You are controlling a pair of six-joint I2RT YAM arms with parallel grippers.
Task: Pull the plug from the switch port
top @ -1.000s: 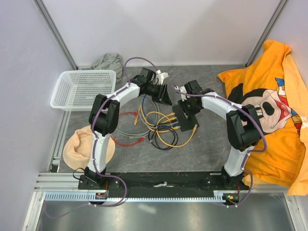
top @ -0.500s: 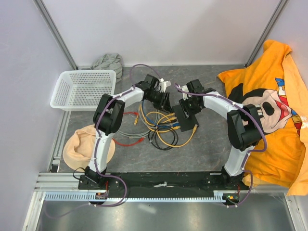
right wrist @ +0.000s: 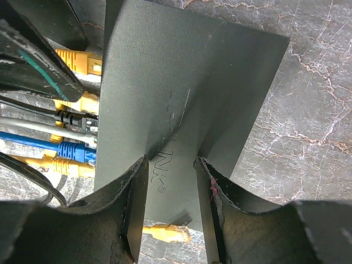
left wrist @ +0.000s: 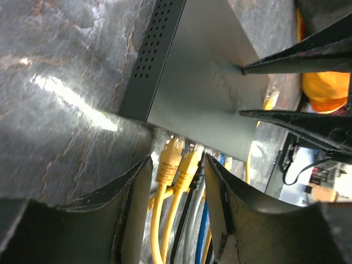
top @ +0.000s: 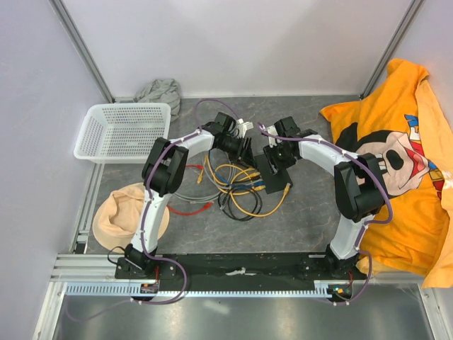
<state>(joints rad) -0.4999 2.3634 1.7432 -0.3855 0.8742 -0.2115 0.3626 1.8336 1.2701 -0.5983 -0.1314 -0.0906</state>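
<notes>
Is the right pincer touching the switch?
Touching. In the right wrist view, both fingers of the right pincer end on the flat top of the switch, with no gap; the left wrist view agrees.

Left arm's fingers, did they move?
Yes. The left fingers moved mainly down, closer to the table.

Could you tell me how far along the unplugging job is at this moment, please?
Nothing is out yet: the two yellow plugs nearest the left arm sit in the switch. In hand: the right gripper rests open-fingered on the switch's top, seemingly to steady it, and the left gripper is open astride those plugs. Left: close on one plug and pull it free.
</notes>
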